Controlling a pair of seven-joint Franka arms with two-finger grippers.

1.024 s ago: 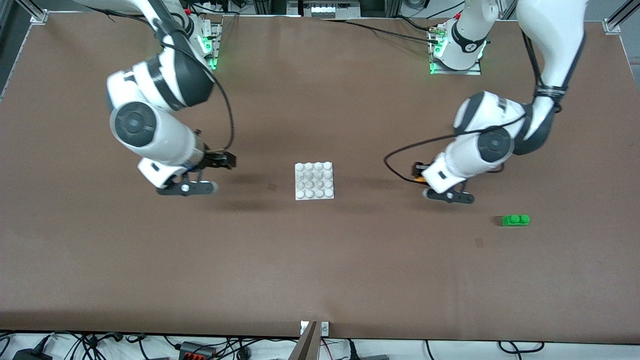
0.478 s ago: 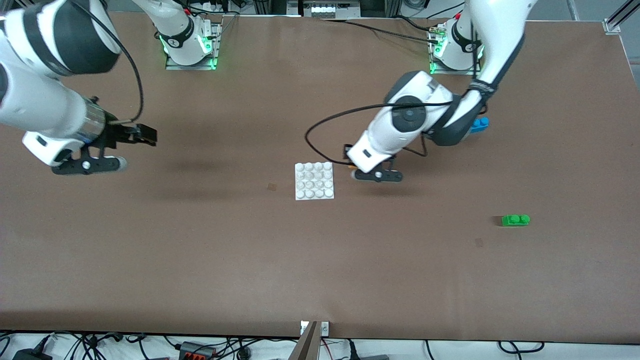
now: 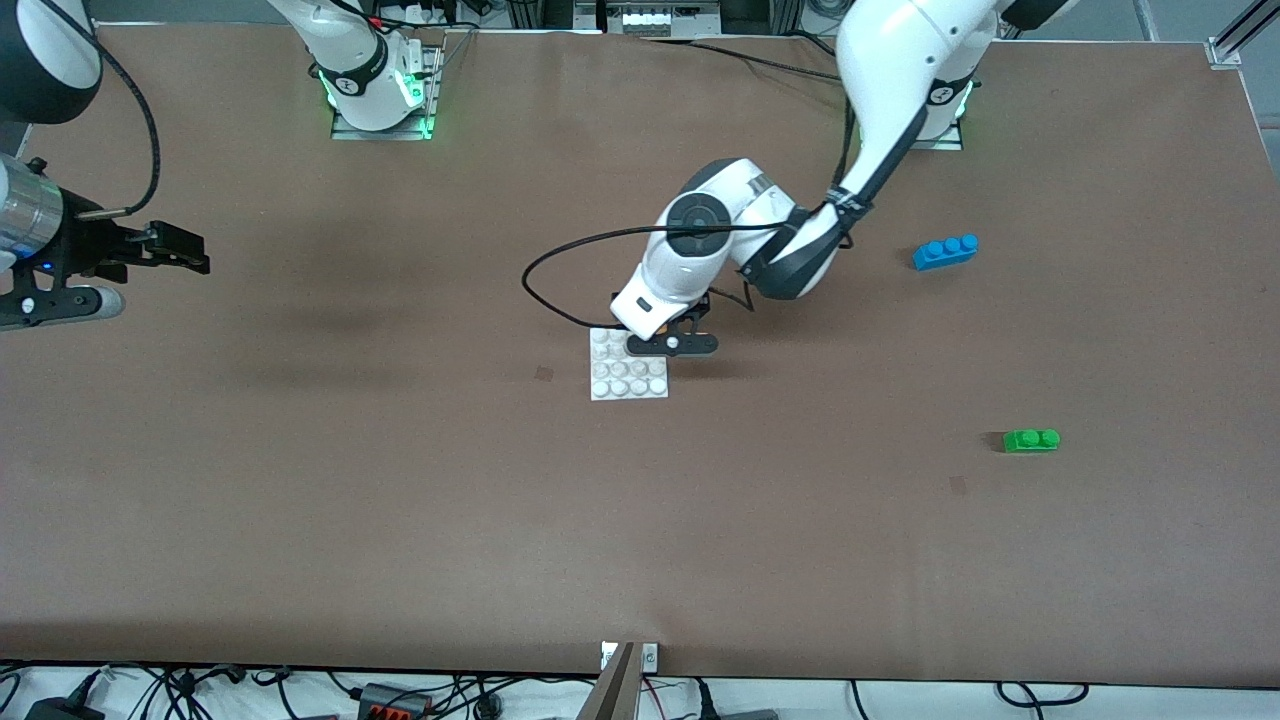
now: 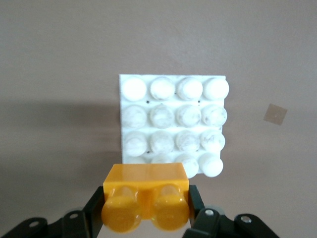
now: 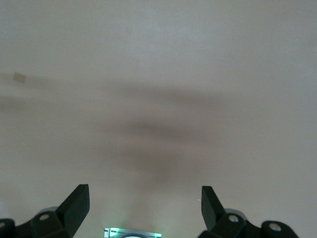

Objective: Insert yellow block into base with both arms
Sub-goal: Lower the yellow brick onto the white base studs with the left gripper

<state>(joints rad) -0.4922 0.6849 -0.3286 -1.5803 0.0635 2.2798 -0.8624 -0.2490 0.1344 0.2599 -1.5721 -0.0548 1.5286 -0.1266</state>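
My left gripper is shut on the yellow block, a two-stud brick gripped by its ends. It holds the block in the air over the edge of the base that lies farther from the front camera. The white base lies flat mid-table, and no brick is on its studs. It also shows in the front view, where the left wrist hides the block and the fingers. My right gripper is open and empty, up over bare table at the right arm's end.
A blue three-stud brick and a green two-stud brick lie toward the left arm's end of the table. A small dark mark sits on the mat beside the base. The left arm's cable loops beside the wrist.
My left gripper has carried the yellow block from the left arm's end of the table to over the base. My right arm has swung away from the base to its own end of the table.
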